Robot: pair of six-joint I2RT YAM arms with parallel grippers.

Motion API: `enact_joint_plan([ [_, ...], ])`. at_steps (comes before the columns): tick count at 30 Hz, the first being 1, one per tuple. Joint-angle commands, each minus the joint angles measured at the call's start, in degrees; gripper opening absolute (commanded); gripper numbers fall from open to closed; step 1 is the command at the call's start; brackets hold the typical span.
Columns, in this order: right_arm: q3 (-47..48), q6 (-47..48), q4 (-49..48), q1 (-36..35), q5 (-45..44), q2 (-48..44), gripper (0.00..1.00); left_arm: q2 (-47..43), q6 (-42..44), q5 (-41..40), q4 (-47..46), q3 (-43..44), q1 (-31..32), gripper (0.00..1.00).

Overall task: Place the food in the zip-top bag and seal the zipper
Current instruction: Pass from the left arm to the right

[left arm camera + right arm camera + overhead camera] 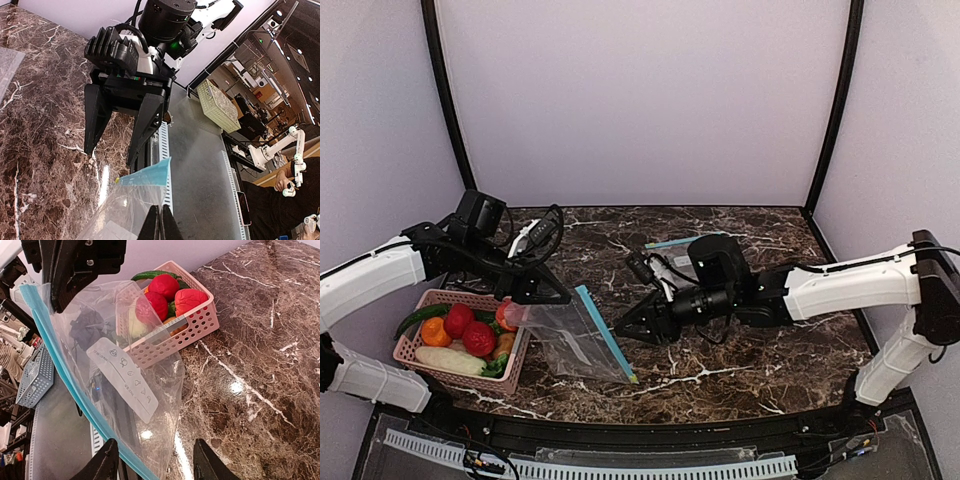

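My left gripper point(523, 312) is shut on a top corner of the clear zip-top bag point(570, 340), which hangs tilted above the table beside the basket. In the left wrist view its fingertips point(160, 222) pinch the plastic just below the teal zipper point(145, 176). My right gripper point(620, 328) stands open at the bag's zipper edge point(608, 335). In the right wrist view the zipper point(65, 375) and the lower part of the bag point(150, 390) lie between its spread fingers point(106, 464). The food point(470, 335) lies in the pink basket.
The pink basket point(420, 365) stands at the front left, right beside the hanging bag point(200, 320). A second clear bag point(670, 243) lies flat on the marble at the back, behind my right arm. The table's front edge and a white slotted rail point(620, 468) run close below.
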State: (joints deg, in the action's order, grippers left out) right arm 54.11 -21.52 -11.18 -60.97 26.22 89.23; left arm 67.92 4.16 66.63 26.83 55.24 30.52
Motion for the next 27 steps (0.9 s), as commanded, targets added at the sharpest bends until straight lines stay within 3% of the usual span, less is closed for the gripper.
enact_joint_plan([
  [1,1.8,1.0,-2.5,-0.7,3.0,1.2,0.49,-0.1,1.2,0.9,0.8,-1.0,0.2,0.01],
  [27,3.0,1.8,-4.3,-0.7,3.5,3.8,0.46,0.1,1.6,1.0,1.0,-1.0,0.2,0.01],
])
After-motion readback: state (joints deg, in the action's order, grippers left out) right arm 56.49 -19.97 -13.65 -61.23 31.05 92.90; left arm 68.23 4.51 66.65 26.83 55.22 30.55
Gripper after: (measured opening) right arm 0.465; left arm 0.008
